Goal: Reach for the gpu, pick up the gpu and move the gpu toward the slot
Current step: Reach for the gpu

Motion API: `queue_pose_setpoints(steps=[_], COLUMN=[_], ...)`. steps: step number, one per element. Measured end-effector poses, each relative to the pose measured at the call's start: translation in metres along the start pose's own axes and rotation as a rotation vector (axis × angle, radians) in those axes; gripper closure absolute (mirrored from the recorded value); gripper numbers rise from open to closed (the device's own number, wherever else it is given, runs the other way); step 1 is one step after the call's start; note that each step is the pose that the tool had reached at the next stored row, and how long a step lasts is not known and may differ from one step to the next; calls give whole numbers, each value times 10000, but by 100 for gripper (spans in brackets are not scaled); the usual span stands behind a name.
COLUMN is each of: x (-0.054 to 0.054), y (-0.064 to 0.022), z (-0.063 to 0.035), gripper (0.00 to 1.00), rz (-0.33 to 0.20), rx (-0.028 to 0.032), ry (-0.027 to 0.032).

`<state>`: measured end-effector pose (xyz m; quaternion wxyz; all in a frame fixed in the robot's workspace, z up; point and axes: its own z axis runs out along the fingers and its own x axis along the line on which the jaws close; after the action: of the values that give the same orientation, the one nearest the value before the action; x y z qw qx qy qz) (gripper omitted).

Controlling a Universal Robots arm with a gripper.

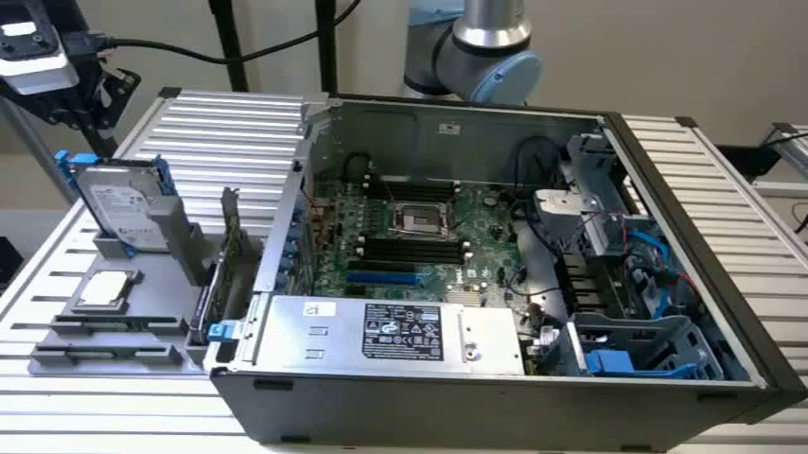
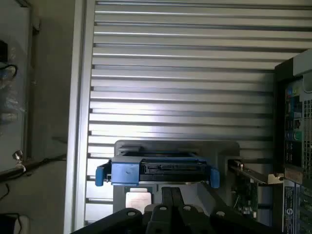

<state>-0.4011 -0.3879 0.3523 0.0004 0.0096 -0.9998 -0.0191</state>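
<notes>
Gripper (image 2: pixel 171 191) above the parts holder (image 1: pixel 170 236), fingers (image 2: pixel 167 197) pressed together and grasping nothing; in the wrist view it hangs over the hard drive (image 2: pixel 156 170) with blue rails, not touching it.

The gpu (image 1: pixel 230 251) stands on edge in the holder, between the hard drive (image 1: pixel 124 203) and the side wall of the computer case (image 1: pixel 505 416), near the wall; metal bracket end and green board edge visible in the wrist view (image 2: pixel 248 190); not lifted.

Case lies open on the slatted table (image 1: pixel 215 132); motherboard (image 1: pixel 417 236) exposed inside; arm (image 1: pixel 486 47) rises behind the case.
</notes>
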Motion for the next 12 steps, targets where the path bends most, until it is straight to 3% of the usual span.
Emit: queue_pose_setpoints(steps=[12], x=[0], y=[0], z=[0], gripper=[89], rz=[0], rx=[0], ry=[0])
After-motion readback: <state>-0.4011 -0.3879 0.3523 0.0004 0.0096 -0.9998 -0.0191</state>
